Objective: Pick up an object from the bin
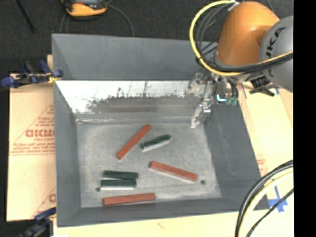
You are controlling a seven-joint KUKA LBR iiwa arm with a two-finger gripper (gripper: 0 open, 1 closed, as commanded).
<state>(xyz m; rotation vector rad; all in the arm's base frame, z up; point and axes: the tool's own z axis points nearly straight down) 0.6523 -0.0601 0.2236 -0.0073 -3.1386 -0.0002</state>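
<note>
My gripper [198, 120] hangs at the back right corner of the bin, above the floor and close to the back wall, with nothing seen in it. The nearest loose things lie to its lower left. A dark green stick with a pale underside [155, 142] lies at a slant near the bin's middle. Just left of it, a red-brown stick [133, 141] runs diagonally. Below the gripper, toward the front right, lies another red-brown stick [173, 172].
Two dark green sticks [120, 175] [118, 183] lie side by side at the front left. A red-brown stick [129, 199] lies along the front wall. The bin's sloping walls rise on all sides. The arm, with its orange cover and cables, reaches in from the upper right.
</note>
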